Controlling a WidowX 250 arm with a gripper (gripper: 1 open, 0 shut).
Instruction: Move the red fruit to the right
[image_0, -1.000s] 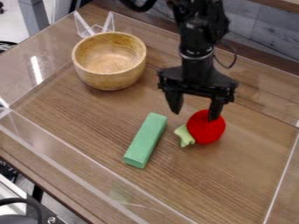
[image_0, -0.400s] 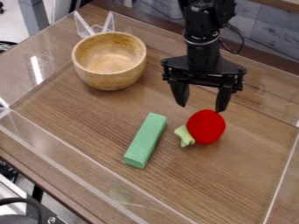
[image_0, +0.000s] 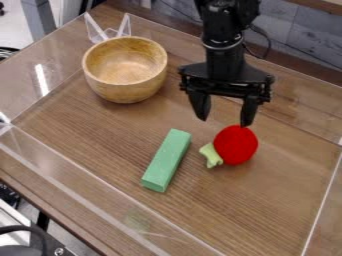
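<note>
The red fruit (image_0: 237, 145) lies on the wooden table, its light green leafy end (image_0: 211, 155) pointing left. My gripper (image_0: 225, 112) hangs just above and behind it, pointing straight down, with its two black fingers (image_0: 198, 106) spread wide apart. It is open and nothing sits between the fingers. The fruit rests free on the table, clear of the fingertips.
A flat green rectangular block (image_0: 167, 159) lies just left of the fruit. A wooden bowl (image_0: 126, 69) stands at the back left. Clear plastic walls (image_0: 80, 190) ring the table top, with the right wall well away from the fruit.
The gripper, which stood low around the fruit a second ago, has lifted slightly off it and stays open. The fruit has not moved.
</note>
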